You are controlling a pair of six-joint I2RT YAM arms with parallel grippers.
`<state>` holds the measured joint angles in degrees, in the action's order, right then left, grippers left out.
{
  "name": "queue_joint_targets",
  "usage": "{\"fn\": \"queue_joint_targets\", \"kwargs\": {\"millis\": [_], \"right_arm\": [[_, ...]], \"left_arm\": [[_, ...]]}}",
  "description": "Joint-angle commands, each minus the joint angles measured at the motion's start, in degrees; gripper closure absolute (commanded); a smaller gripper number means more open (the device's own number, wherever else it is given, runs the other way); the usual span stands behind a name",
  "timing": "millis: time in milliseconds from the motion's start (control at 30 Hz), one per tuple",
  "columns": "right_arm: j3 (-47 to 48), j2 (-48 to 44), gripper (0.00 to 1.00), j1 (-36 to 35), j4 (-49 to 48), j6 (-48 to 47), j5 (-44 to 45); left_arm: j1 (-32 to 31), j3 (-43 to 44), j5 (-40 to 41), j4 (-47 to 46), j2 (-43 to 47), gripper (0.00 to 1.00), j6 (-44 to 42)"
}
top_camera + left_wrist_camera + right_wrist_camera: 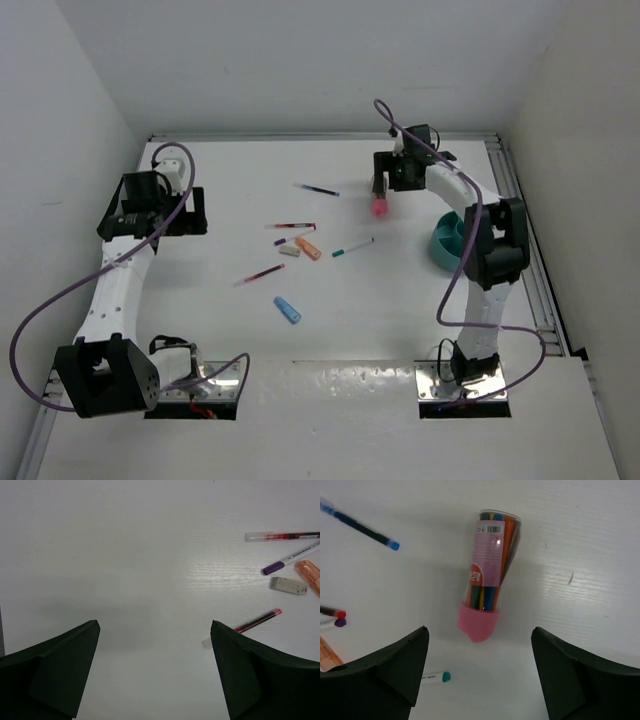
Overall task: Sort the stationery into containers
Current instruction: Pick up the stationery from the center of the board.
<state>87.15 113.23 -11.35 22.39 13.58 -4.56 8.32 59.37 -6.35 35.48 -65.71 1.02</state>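
Right wrist view: the right end effector point(480, 628) hangs wide open, holding nothing. The pink-capped tube of coloured pens point(489, 575) lies flat on the table point(590, 540), its cap framed between the fingers. I'd say that's lined up for a pinch across its width. Over by that arm waits the teal organiser cup point(441, 246), so a short carry. The left end effector point(155, 623), equally wide and empty, hovers over bare table beside the loose pens point(282, 536) and the eraser point(288, 585).

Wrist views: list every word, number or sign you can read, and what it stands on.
Pink-capped tube: barcode and red logo on its pink label, lettering too blurred.
Purple-capped pen: dark print along its white barrel, too small.
Nothing can be quoted.
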Motion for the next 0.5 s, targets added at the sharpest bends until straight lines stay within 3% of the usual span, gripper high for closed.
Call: {"fn": "queue_joint_targets", "kwargs": {"millis": [0,333,467], "right_arm": [[5.03,3.55,0.19,-0.33,-2.97,2.06,1.39],[12.07,14.99,0.27,-1.04,-2.09,2.85,0.60],[13.30,17.99,0.31,-1.13,-1.83,3.11,0.60]], "left_arm": [[0.74,1.80,1.86,-0.24,-0.91,0.00,1.01],[1.61,1.27,4.15,-0.42,-5.03,0.00,0.92],[2.32,1.97,1.35,0.46,-6.71,0.00,-0.40]]}}
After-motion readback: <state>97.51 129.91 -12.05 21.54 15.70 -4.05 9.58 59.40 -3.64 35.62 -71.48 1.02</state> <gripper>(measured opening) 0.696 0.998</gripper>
